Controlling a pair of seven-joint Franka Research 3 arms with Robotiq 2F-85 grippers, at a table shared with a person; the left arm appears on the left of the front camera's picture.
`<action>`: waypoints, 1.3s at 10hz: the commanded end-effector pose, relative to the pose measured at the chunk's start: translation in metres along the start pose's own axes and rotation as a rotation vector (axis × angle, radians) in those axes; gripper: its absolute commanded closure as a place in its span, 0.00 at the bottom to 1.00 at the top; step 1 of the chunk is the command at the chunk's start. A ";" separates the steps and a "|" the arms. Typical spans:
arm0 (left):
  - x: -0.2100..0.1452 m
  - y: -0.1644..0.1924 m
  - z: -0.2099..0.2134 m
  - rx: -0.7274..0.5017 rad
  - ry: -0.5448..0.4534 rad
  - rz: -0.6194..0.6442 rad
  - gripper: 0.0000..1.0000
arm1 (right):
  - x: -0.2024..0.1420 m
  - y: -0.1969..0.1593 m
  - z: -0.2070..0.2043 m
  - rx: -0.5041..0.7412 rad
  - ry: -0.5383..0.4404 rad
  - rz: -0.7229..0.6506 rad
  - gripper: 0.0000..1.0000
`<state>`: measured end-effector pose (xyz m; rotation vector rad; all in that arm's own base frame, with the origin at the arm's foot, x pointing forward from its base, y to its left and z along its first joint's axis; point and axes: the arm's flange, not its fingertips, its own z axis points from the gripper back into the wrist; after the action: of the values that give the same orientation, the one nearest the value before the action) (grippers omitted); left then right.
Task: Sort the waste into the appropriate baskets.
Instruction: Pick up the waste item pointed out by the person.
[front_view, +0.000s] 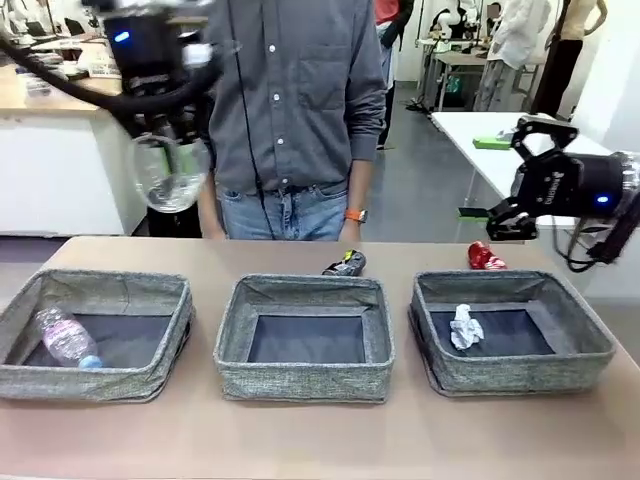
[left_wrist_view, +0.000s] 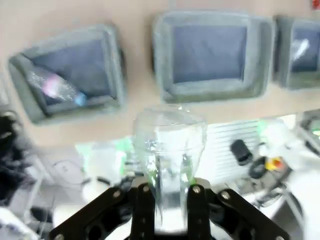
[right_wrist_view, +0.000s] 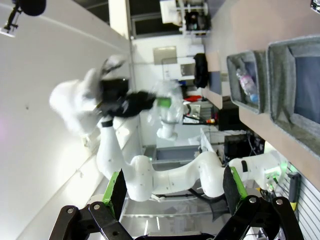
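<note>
My left gripper (front_view: 165, 138) hangs high above the table's near edge, shut on a clear plastic cup (front_view: 172, 182). In the left wrist view the cup (left_wrist_view: 170, 145) stands between the fingers (left_wrist_view: 146, 192) of that gripper (left_wrist_view: 169, 190), over the table's near side. A clear bottle (front_view: 68, 340) lies in the left basket. The middle basket (front_view: 300, 380) holds nothing. A crumpled paper ball (front_view: 465, 327) lies in the right basket (front_view: 520, 375). A black can (front_view: 345, 263) and a red can (front_view: 485, 257) lie on the table behind the baskets. My right gripper (front_view: 512, 178) hovers open at the far right, empty.
A person in a grey shirt (front_view: 300, 90) stands at the far side of the table, behind the middle basket. The right wrist view looks sideways past its open gripper (right_wrist_view: 175, 192) at the other arm with the cup (right_wrist_view: 162, 102).
</note>
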<state>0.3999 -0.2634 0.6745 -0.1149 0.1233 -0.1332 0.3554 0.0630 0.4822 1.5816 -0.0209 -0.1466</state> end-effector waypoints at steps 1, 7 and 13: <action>0.006 -0.081 0.037 0.158 0.032 -0.055 0.79 | -0.001 0.000 0.000 -0.004 0.005 0.002 0.00; -0.026 -0.169 0.098 0.196 -0.061 -0.153 0.79 | -0.001 0.000 0.000 -0.004 0.005 0.002 0.00; -0.035 -0.156 0.069 0.157 -0.070 -0.174 0.79 | -0.001 0.000 0.000 -0.004 0.005 0.002 0.00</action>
<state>0.3601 -0.4078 0.7660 0.0085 0.0422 -0.3173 0.3553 0.0632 0.4820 1.5816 -0.0200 -0.1465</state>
